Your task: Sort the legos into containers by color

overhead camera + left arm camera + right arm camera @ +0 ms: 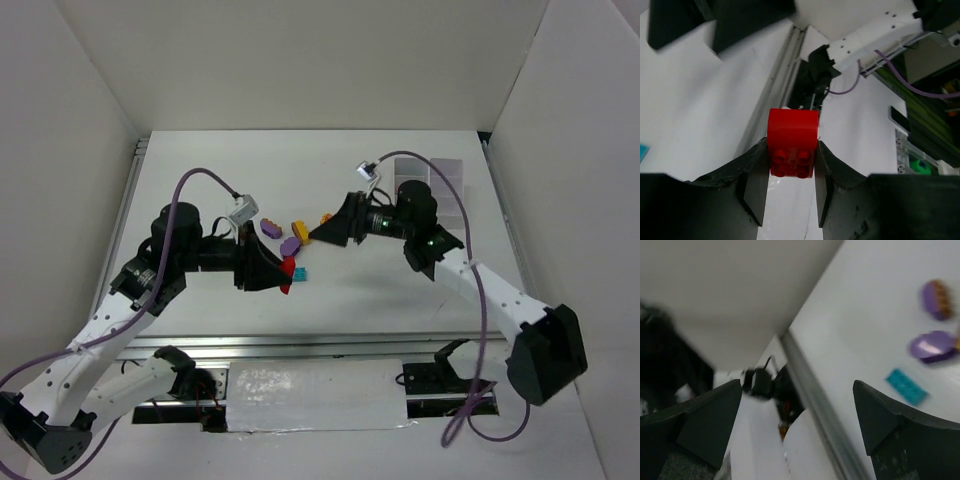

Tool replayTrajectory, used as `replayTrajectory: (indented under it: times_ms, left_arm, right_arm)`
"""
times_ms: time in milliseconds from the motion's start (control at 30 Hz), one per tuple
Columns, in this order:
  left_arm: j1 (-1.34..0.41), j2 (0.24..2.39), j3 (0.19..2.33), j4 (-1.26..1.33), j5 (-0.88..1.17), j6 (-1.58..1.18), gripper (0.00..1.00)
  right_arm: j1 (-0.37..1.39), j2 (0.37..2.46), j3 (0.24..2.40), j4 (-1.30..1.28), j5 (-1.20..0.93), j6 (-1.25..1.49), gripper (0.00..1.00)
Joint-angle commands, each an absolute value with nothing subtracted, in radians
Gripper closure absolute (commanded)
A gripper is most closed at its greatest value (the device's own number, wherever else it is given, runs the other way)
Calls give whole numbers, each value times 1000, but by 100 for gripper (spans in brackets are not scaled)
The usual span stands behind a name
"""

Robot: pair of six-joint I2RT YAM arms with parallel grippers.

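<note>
My left gripper (791, 152) is shut on a red studded brick (792, 142), held between both fingers above the table; in the top view the brick (288, 267) shows at the tip of the left gripper (282, 272). My right gripper (797, 407) is open and empty, and the top view shows this gripper (314, 235) hovering beside the loose legos. Two purple ovals (270, 228) (290, 246), a yellow-orange brick (300, 231) and a cyan brick (300, 274) lie mid-table. The right wrist view shows the ovals (935, 300) (931, 346) and the cyan brick (906, 386). The translucent tray (432, 176) stands at the back right.
A small red-orange piece (325, 218) lies by the right gripper. White walls enclose the table on three sides. A metal rail (330, 345) runs along the near edge. The right arm (480, 285) reaches in from the right.
</note>
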State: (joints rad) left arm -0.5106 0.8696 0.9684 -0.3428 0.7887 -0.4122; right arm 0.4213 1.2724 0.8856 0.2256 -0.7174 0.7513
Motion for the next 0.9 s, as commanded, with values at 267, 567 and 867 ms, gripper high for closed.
replayTrajectory:
  times_ms: [267, 567, 867]
  left_arm:
    - [-503, 917, 928, 30, 1066, -632, 100]
    - [-505, 920, 936, 49, 1062, -650, 100]
    - [-505, 927, 911, 61, 1063, -655, 100]
  right_arm:
    - [676, 1002, 745, 643, -900, 781, 6]
    - [793, 1022, 808, 474, -687, 675, 22]
    - [808, 1014, 810, 526, -686, 690, 37]
